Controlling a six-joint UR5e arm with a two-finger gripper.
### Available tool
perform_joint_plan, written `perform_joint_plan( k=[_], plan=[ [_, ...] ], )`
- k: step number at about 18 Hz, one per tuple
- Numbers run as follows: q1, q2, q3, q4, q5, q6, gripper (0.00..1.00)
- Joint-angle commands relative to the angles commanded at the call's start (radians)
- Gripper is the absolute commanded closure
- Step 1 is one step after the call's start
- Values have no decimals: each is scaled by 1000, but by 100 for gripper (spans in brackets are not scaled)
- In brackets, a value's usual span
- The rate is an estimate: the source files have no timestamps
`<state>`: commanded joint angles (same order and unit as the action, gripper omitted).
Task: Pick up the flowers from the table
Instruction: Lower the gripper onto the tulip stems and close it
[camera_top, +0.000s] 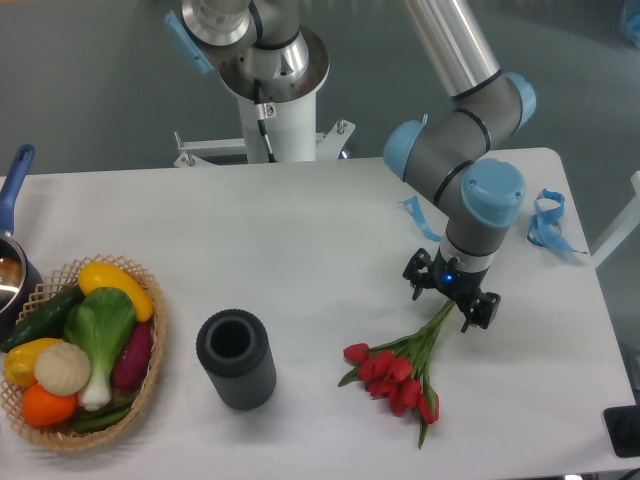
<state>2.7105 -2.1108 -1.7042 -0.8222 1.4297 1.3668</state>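
While the black two-finger gripper (450, 298) hangs low over the stem end of the bunch of red tulips with long green stems (405, 362), its jaws stand apart, one finger on either side of the stems, and nothing is yet clamped between them. The flowers lie flat on the wide white tabletop (300, 260), blooms pointing toward the near edge, stems running up and to the right under the wrist. How close the fingertips are to the table surface cannot be told from this view.

The risk, as I judge it, lies in the grasp point: the stems are thin and slippery, and a bite so near their ends leaves the heavy blooms hanging far out, so the bunch may pivot or slide free on lifting. Coming down too far could jam the fingertips against the table; closing off-centre could catch only a few stems.
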Motion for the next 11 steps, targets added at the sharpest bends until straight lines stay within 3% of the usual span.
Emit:
perform_joint_plan(
  k=[2, 3, 8, 11],
  plan=[
    [-2, 0, -11, 2, 0, 0, 0],
    [-3, 0, -11, 2, 0, -2, 5],
    [-3, 0, -11, 2, 0, 0, 52],
    [-3, 0, -5, 2, -2, -3, 64]
  ],
)
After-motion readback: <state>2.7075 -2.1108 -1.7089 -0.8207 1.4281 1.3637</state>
